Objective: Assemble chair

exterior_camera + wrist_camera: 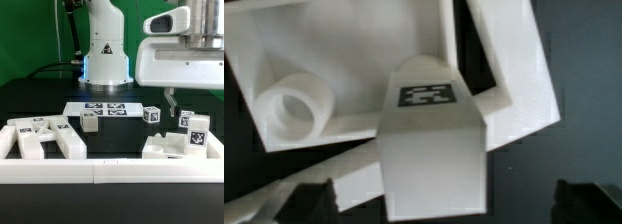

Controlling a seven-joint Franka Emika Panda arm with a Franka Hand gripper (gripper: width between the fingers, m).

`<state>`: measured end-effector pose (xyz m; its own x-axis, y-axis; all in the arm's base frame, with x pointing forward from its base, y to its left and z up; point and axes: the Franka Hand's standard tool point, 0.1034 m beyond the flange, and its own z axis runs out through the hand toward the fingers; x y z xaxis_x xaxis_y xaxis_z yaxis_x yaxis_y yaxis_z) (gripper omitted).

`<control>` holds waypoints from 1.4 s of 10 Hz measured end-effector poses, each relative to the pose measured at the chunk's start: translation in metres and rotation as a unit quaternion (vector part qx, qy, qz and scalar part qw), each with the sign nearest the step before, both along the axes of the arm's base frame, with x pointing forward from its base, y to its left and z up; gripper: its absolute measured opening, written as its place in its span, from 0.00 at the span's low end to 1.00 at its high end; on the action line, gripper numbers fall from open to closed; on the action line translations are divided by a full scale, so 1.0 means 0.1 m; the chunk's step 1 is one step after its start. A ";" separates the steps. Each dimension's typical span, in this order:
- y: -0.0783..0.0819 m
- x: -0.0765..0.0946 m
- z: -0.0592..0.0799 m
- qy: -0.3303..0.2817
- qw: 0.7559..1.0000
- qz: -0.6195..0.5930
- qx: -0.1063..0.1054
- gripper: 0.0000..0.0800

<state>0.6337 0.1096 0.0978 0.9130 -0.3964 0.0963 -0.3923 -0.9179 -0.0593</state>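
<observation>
The chair is in loose white parts. A square post [430,110] with a black-and-white tag on its end stands upright against a white slab [331,60] that has a round hole [292,108]. My gripper [441,206] is open, its dark fingertips [295,205] well clear of the post on either side. In the exterior view the gripper [180,104] hangs just above this post [195,133] and slab [160,150] at the exterior view's right. More chair parts [45,138] lie at the exterior view's left.
A small tagged post [90,121] and a tagged cube [152,115] sit mid-table. The marker board [102,107] lies behind them, before the robot base [105,60]. Long white border rails [110,176] run along the front.
</observation>
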 end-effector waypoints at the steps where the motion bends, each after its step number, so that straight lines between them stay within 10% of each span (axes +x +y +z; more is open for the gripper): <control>1: 0.00 -0.09 0.05 0.002 1.000 0.009 0.001 0.80; 4: -0.22 -0.39 0.14 0.007 1.000 0.021 0.003 0.81; 12: -0.26 -0.49 0.13 0.012 0.997 0.079 -0.003 0.81; 14: -0.56 -0.82 0.17 0.016 0.978 0.207 -0.013 0.81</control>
